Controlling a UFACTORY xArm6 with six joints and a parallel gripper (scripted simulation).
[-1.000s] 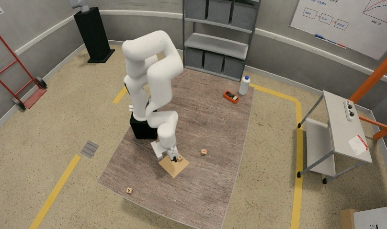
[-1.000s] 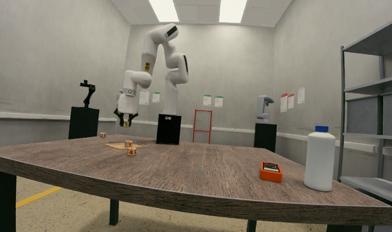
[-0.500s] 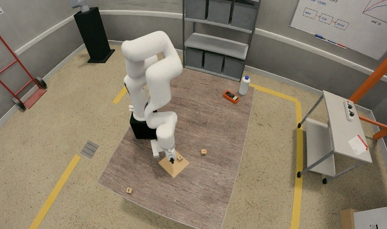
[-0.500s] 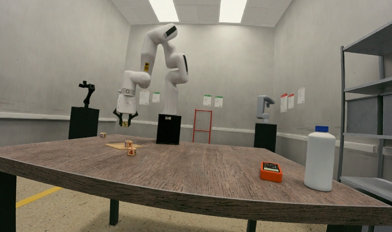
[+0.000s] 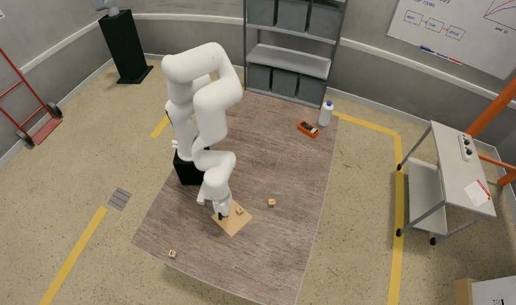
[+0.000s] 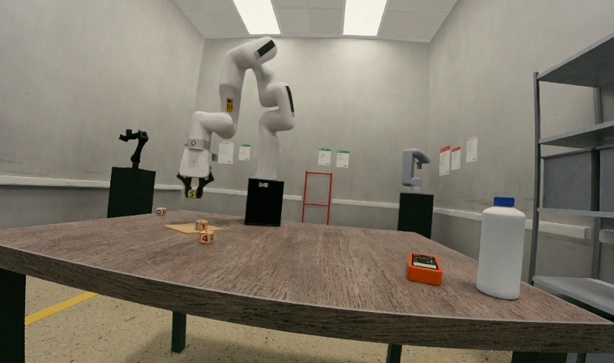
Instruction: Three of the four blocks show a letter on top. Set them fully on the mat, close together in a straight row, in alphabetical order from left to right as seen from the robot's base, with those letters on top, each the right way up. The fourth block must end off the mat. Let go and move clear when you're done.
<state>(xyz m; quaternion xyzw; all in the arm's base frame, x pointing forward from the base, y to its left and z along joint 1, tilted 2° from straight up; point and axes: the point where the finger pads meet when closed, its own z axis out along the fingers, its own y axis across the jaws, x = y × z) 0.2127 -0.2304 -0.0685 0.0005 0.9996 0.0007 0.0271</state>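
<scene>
My gripper (image 6: 192,193) hangs above the tan mat (image 5: 232,221) and is shut on a small wooden block that shows an S on its side (image 6: 191,194); in the top view the arm hides this block and the gripper (image 5: 220,215) shows only as dark fingers over the mat. A block with a red Y on its side (image 6: 201,224) sits on the mat (image 6: 190,228), also seen from above (image 5: 239,210). A block showing a 4 on its side (image 6: 206,236) (image 5: 271,202) lies on the table right of the mat. A block marked 6 (image 5: 172,253) (image 6: 160,210) lies near the table's front left corner.
An orange device (image 5: 308,128) and a white bottle with a blue cap (image 5: 325,113) stand at the table's far right end (image 6: 500,248). The robot's black base (image 5: 187,172) stands at the table's left edge. A grey shelf unit (image 5: 292,49) stands behind the table.
</scene>
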